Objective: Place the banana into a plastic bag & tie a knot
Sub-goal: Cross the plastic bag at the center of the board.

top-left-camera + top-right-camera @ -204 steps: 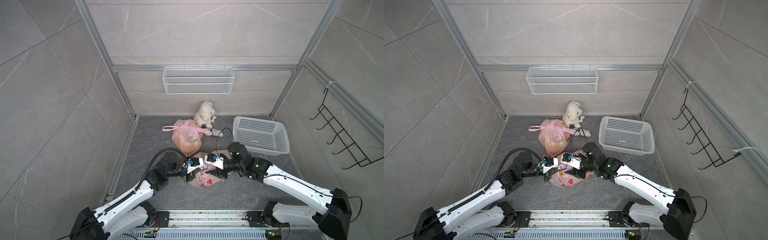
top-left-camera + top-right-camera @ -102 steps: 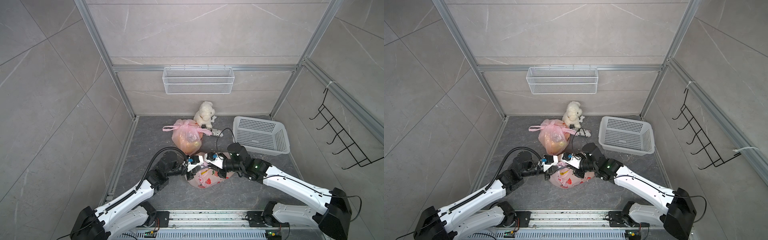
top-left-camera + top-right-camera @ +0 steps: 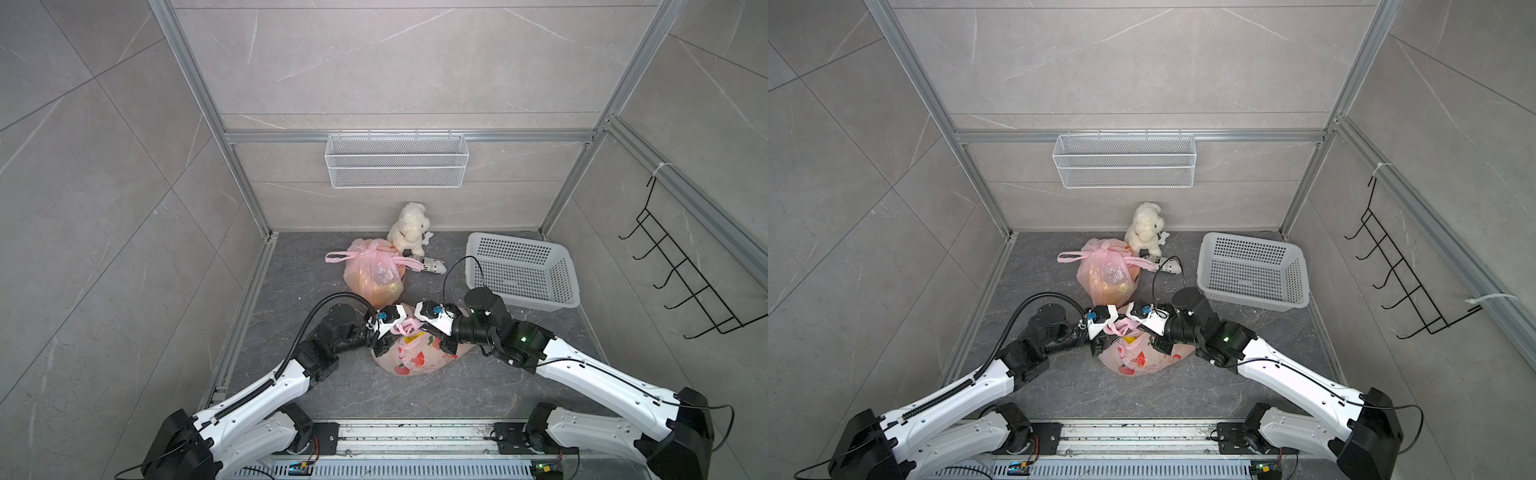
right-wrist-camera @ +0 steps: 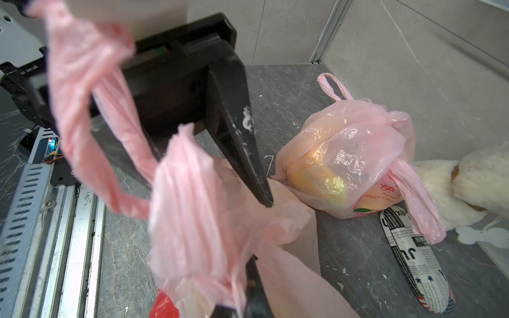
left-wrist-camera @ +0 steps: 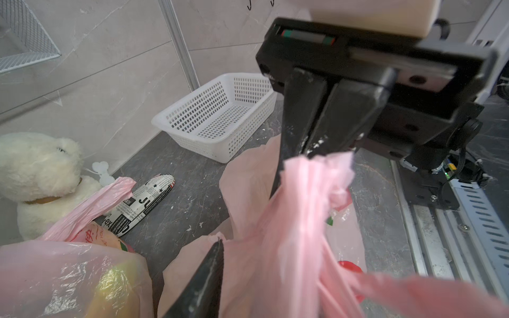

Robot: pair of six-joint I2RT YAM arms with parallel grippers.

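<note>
Now, with the right end effector [image 5: 311, 148] pinching a handle [image 5: 314, 181] of the plastic bag [image 3: 409, 359], lying near the table's [image 3: 332, 395] front edge with the banana [image 3: 409, 339] yellow inside, the spread left end effector [image 4: 210, 192] should regrip its loose handle [image 4: 91, 90] low and pull steadily outward

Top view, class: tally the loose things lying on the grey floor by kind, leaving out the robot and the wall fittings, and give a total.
pink plastic bag: 2
white plush toy: 1
white plastic basket: 1
newspaper-print item: 1
Total: 5
</note>
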